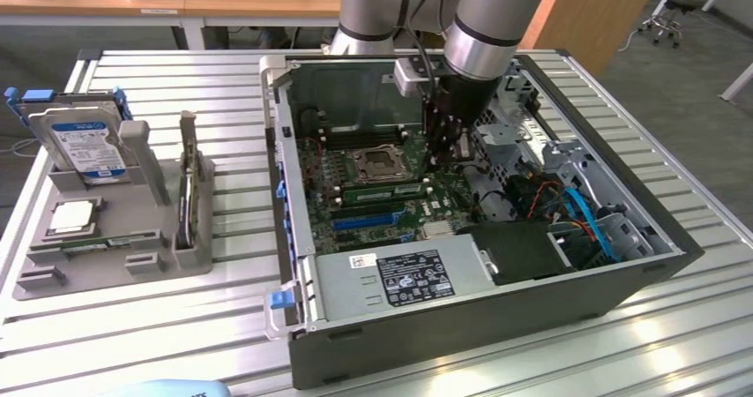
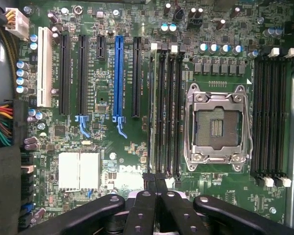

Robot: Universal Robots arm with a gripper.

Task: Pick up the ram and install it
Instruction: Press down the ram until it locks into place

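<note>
The ram [image 1: 383, 188] [image 2: 152, 112] stands on edge in a slot beside the socket [image 1: 379, 161] [image 2: 216, 127], parallel to the socket's side. It looks to be the slot of that bank farthest from the socket. All this sits inside the open case [image 1: 471, 326], and the arm [image 1: 482, 26] reaches down into it next to the socket.

The jaws are together and hold nothing. They hang over one end of the ram's slot, just off a corner of the socket. Whether they touch the stick's top edge cannot be told.

On the opposite side of the socket lies another bank of dark slots [image 2: 270, 112]. Beyond the ram, farther from the socket, a blue slot [image 2: 119, 73] runs the same way, and a silver heatsink [image 2: 79, 170] sits near its end.

Well away from the socket, outside the case, a grey holder [image 1: 141, 260] rests on the slatted surface [image 1: 176, 344]. It carries an upright drive [image 1: 85, 143], a silver chip [image 1: 73, 216] and a second green stick [image 1: 112, 241] standing on edge just in front of the chip.
</note>
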